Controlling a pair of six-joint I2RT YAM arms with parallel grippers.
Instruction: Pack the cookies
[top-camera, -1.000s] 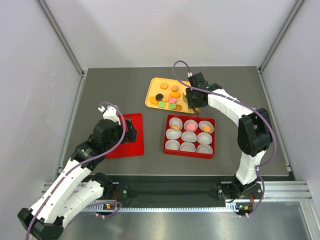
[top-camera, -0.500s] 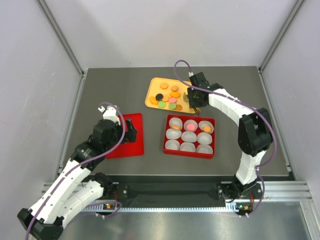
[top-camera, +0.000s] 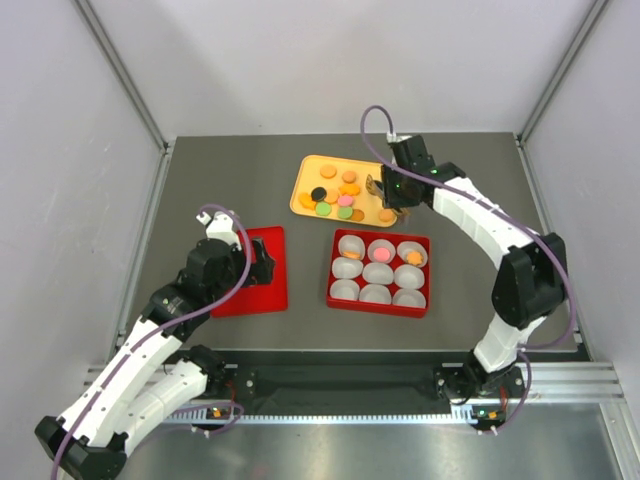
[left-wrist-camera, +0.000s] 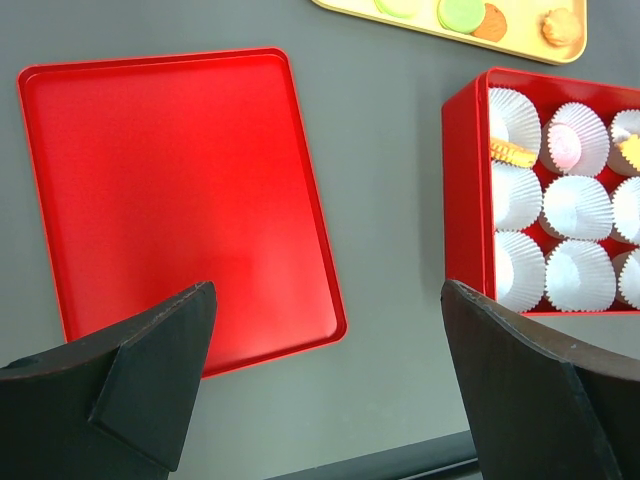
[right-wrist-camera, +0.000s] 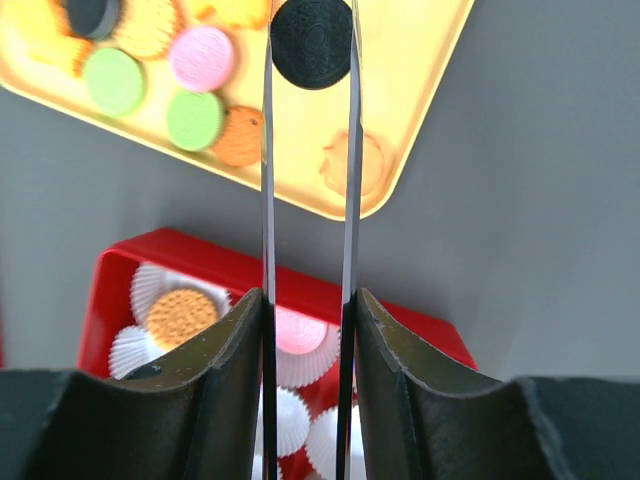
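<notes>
Cookies in orange, green, pink and black (top-camera: 338, 196) lie on a yellow tray (top-camera: 308, 168); they also show in the right wrist view (right-wrist-camera: 200, 58). My right gripper (top-camera: 384, 190) hangs over the tray's right end. In its wrist view the right gripper (right-wrist-camera: 310, 20) is shut on a black cookie (right-wrist-camera: 311, 50), held on edge between its thin blades. A red box (top-camera: 425, 300) holds nine white paper cups; three back cups hold an orange (top-camera: 352, 253), a pink (top-camera: 380, 250) and an orange cookie (top-camera: 413, 258). My left gripper (left-wrist-camera: 330, 380) is open and empty above a red lid (left-wrist-camera: 170, 190).
The red lid (top-camera: 252, 272) lies flat on the left of the table, under my left arm. The red box (left-wrist-camera: 462, 190) stands right of it, with bare grey table (left-wrist-camera: 390, 200) between. White walls close in the table at the back and both sides.
My right gripper has risen from the tray and shifted slightly right and back, its arm stretched out further. The left arm has not moved.
</notes>
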